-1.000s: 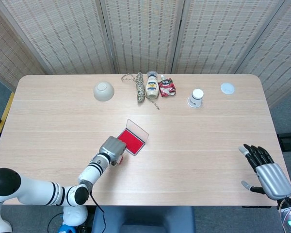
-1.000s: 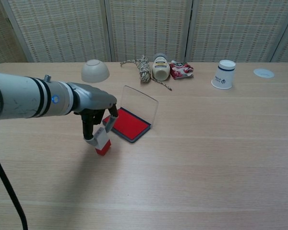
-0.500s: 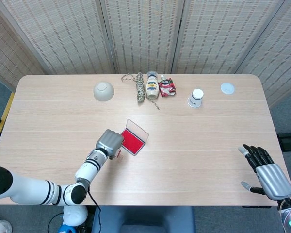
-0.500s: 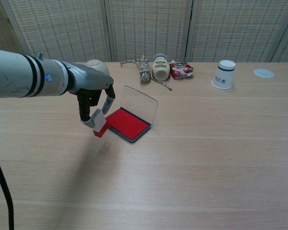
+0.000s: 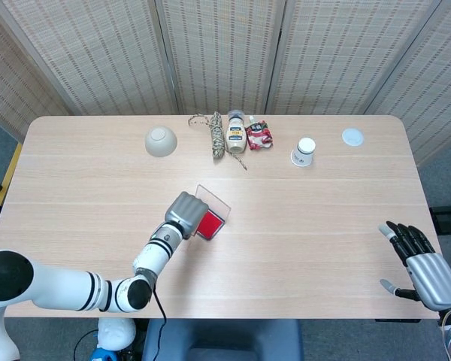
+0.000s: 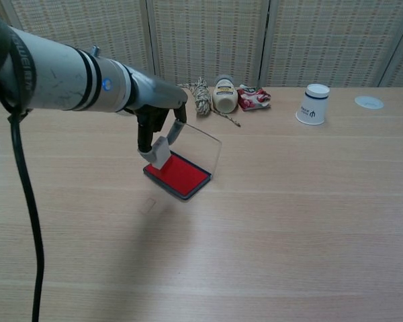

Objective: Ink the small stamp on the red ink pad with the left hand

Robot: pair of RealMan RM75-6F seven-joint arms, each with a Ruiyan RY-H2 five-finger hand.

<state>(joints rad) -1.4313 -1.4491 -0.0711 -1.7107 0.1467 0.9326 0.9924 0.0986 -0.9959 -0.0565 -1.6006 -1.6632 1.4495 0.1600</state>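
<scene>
You have carried the small stamp (image 6: 158, 155) from the bare wood in front of the pad up and over to the red ink pad (image 6: 180, 174); a second ago it hung short of the pad's near-left edge, and now it sits above the pad's left corner. Your left hand (image 6: 158, 115) holds it from above, fingers (image 6: 176, 131) curled down and pinching its pale, blocky body. Whether the stamp's face touches the ink is hidden from both views.

The ink pad is a flat rectangle of matte red in a dark frame, with its clear, glossy lid (image 6: 199, 144) standing open along the far side. A faint red stamp print marks the wood just in front of the pad.

Behind the pad, at the table's (image 5: 323, 248) far edge, lie a coil of twisted rope (image 5: 216, 135), a squat cream bottle (image 5: 235, 132) on its side and a crinkled red packet (image 5: 259, 135). Left of the rope is an upturned pale bowl (image 5: 160, 141); right of the packet, an upturned white paper cup (image 5: 305, 150) and a thin round lid (image 5: 352, 136).

Your right hand (image 5: 425, 263) hangs off the table's near right corner, well away from the pad, fingers extended and holding nothing.
</scene>
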